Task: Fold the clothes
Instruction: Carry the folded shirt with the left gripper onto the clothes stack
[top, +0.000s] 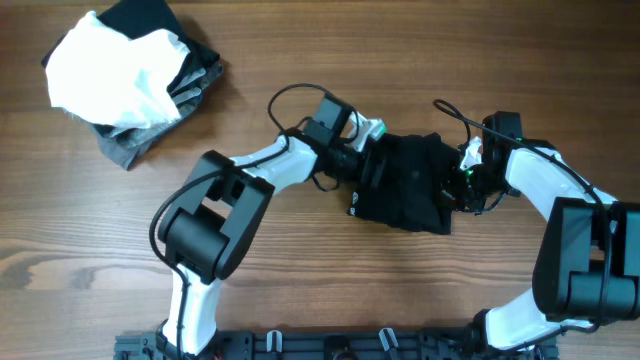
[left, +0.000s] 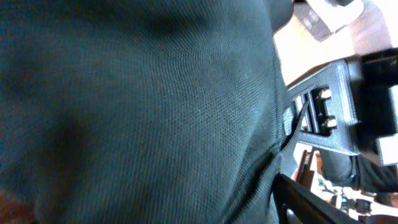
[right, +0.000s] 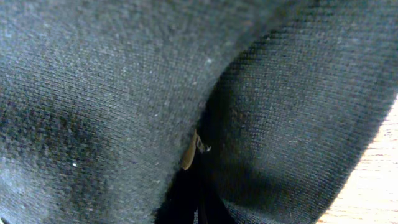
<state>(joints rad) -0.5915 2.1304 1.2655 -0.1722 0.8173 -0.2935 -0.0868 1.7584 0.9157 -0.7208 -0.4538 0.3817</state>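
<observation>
A black garment (top: 408, 187) lies crumpled on the wooden table, right of centre. My left gripper (top: 371, 160) is at its left edge. Dark cloth (left: 137, 112) fills the left wrist view, and one finger (left: 305, 202) stands wide to the right, so the jaws look open with cloth lying across them. My right gripper (top: 463, 186) is at the garment's right edge. In the right wrist view, its fingers (right: 198, 208) meet at the bottom centre, pinched on a fold of the black cloth (right: 112, 93).
A pile of clothes sits at the far left corner, with a white garment (top: 112, 70) on top of grey and black ones (top: 195, 75). Bare wood (top: 330, 290) shows in front of the garment. Arm cables (top: 290, 95) loop above the left gripper.
</observation>
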